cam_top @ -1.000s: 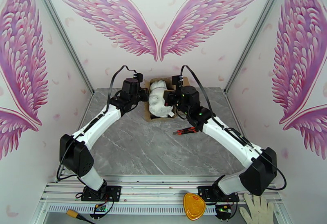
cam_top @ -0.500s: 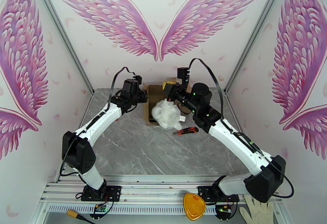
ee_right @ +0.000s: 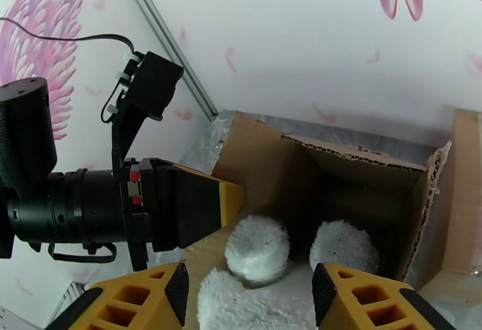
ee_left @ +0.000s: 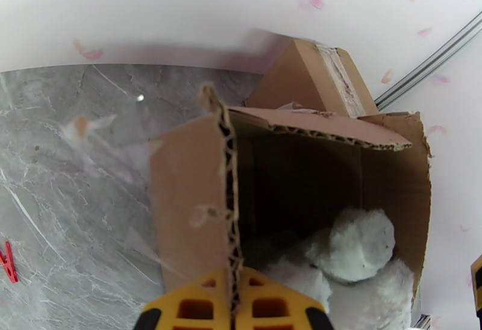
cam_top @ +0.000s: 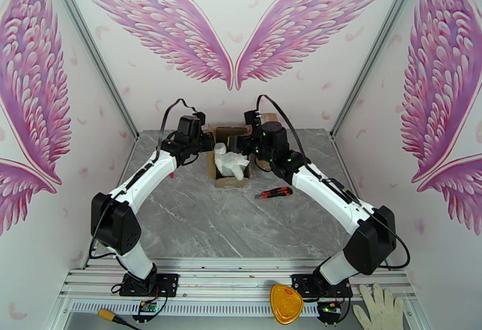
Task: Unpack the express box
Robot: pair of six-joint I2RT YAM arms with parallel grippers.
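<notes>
The express box (cam_top: 229, 182) is an open brown carton at the back of the table. A white plush toy (cam_top: 231, 162) in clear film lies inside it. My left gripper (cam_top: 209, 143) is shut on the box's left wall, and in the left wrist view its yellow fingers (ee_left: 199, 301) pinch the corrugated edge (ee_left: 229, 205). The plush (ee_left: 355, 247) sits low in the box there. My right gripper (cam_top: 240, 143) hovers over the box's right side. Its jaws stand wide apart in the right wrist view (ee_right: 248, 283), with the plush (ee_right: 259, 253) between them, not gripped.
A red and black utility knife (cam_top: 274, 192) lies on the marble table just right of the box. A yellow object (cam_top: 286, 303) and a white glove (cam_top: 379, 310) rest on the near rail. The back wall stands close behind the box.
The right gripper had lifted the plush out toward the front. It has now opened, and the plush is back down in the box. The left gripper kept its hold on the wall.
</notes>
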